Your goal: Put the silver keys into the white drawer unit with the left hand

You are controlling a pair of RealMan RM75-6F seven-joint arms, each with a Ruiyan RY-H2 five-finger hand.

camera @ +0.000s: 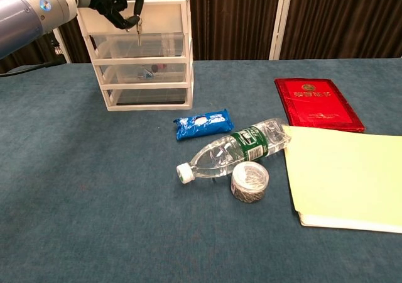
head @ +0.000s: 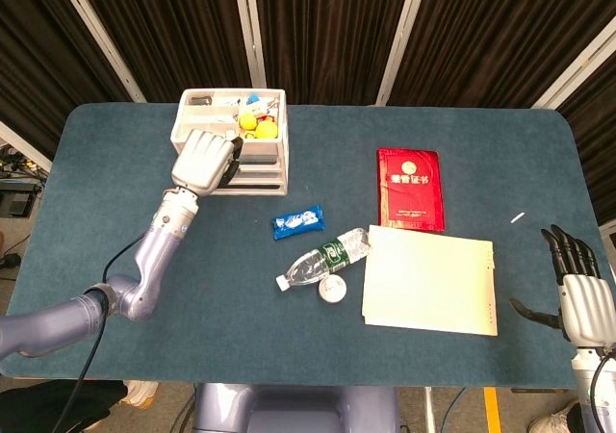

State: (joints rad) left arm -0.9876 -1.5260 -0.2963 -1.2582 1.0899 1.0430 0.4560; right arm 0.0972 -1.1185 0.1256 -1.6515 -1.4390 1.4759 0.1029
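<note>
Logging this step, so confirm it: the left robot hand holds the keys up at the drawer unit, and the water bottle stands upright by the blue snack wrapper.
One thing is wrong: the water bottle lies on its side, not upright, as the chest view shows. The rest holds: the left robot hand holds the keys at the drawer unit, and the bottle is by the blue snack wrapper.
</note>
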